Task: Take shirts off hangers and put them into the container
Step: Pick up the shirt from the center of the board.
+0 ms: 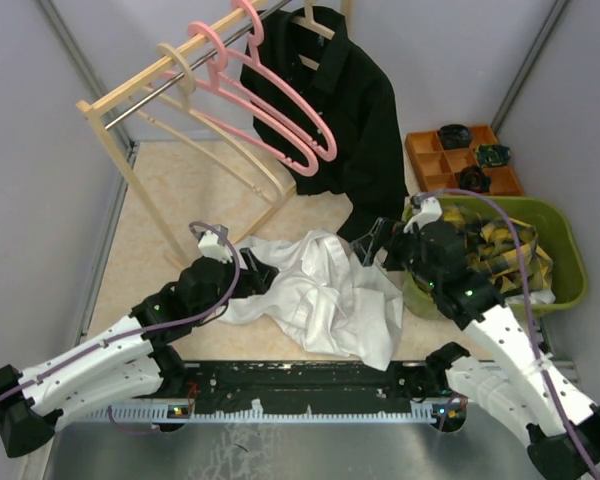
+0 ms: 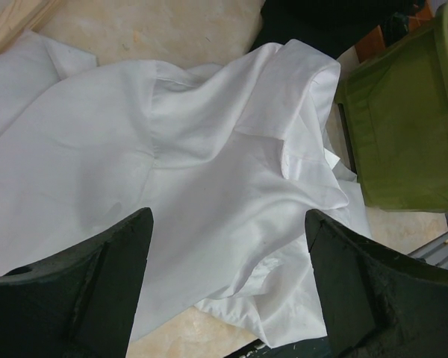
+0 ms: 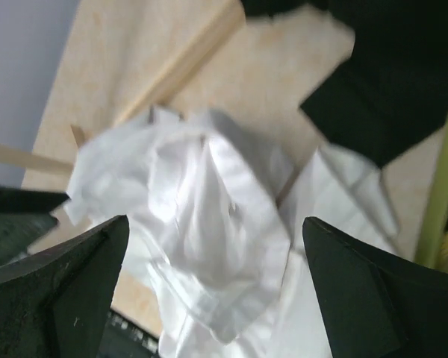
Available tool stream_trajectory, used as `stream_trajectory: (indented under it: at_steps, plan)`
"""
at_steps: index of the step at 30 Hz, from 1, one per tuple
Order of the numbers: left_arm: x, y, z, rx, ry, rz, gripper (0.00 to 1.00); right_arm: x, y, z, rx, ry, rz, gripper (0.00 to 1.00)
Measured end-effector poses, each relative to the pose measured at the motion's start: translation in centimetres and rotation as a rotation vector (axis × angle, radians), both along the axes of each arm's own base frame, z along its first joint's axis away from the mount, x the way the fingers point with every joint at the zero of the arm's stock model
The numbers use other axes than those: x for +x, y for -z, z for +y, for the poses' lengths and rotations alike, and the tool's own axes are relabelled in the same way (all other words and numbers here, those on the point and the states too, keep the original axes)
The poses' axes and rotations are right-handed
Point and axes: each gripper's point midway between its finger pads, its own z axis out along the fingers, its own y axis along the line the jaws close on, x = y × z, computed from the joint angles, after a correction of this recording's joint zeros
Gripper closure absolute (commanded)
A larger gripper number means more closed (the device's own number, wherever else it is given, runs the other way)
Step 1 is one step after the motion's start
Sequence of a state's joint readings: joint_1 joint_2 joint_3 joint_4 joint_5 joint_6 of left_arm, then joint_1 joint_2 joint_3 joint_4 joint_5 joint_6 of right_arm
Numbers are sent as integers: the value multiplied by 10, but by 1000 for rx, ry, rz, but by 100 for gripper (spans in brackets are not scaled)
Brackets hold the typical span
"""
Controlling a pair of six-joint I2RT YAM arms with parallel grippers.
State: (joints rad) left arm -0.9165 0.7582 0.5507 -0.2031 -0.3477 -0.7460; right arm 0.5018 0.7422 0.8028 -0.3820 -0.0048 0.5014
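Note:
A crumpled white shirt (image 1: 325, 295) lies on the table between my two arms. My left gripper (image 1: 255, 275) is open at its left edge; in the left wrist view the open gripper (image 2: 228, 253) hovers over the white shirt (image 2: 209, 149). My right gripper (image 1: 375, 243) is open just above the cloth's upper right; the right wrist view shows this gripper (image 3: 213, 253) with a bunched fold of the white shirt (image 3: 209, 216) below it. A black shirt (image 1: 345, 110) hangs on the rack. A plaid shirt (image 1: 500, 255) lies in the green container (image 1: 570, 265). Two bare pink hangers (image 1: 280, 100) and a beige hanger (image 1: 180, 70) hang on the bar.
The wooden rack (image 1: 130, 170) with its metal bar stands at the back left, its legs reaching toward the shirt. An orange compartment tray (image 1: 420, 150) sits behind the container. Grey walls close in both sides. The black shirt's hem hangs close to my right gripper.

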Motion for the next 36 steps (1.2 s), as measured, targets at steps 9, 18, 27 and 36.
stream_trajectory:
  at_steps: [9, 18, 27, 36]
  plan:
    - [2, -3, 9, -14, -53, -4, 12, -29, 118, 50, 21, -113, 394, 1]
    - [2, -8, 18, -36, -87, -19, 12, -26, 162, 105, -193, -186, 522, 1]
    - [2, -9, 23, -30, -105, -23, 12, -40, 223, 134, -472, -231, 579, 8]
    - [2, -6, 29, -22, -123, -27, 12, -47, 235, 141, -670, -212, 480, 78]
